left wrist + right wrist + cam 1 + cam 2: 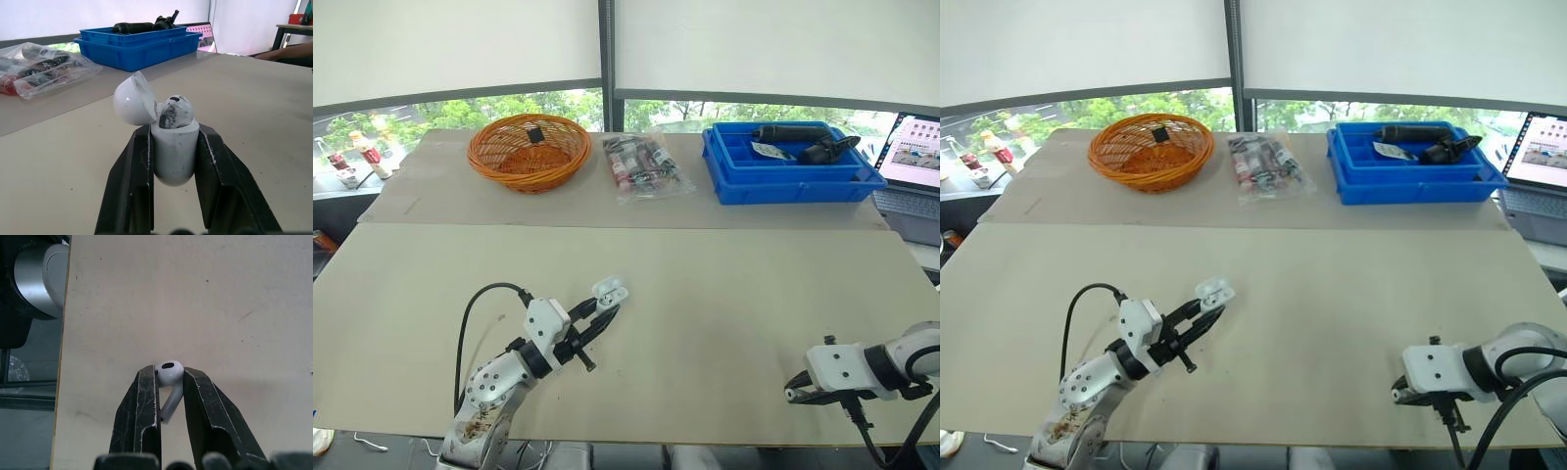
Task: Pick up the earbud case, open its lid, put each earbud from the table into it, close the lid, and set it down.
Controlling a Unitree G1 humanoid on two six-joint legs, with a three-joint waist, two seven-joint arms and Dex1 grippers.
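The left end effector (599, 309) clamps the earbud case (174, 152), lid (132, 100) swung open (one earbud (176, 110) sits inside). The right end effector (793, 391) pinches the other earbud (169, 373) low over the surface (724, 294), well apart to the case's right, so it must carry leftward.

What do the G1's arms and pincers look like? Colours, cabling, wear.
Both arms are silver-grey jointed segments ending in a white boxy wrist block. The left forearm carries brownish scuffs, and a black cable loops over it; black cables trail the right arm. Left pincer and right pincer: two black wedge fingers each, edges scuffed white.
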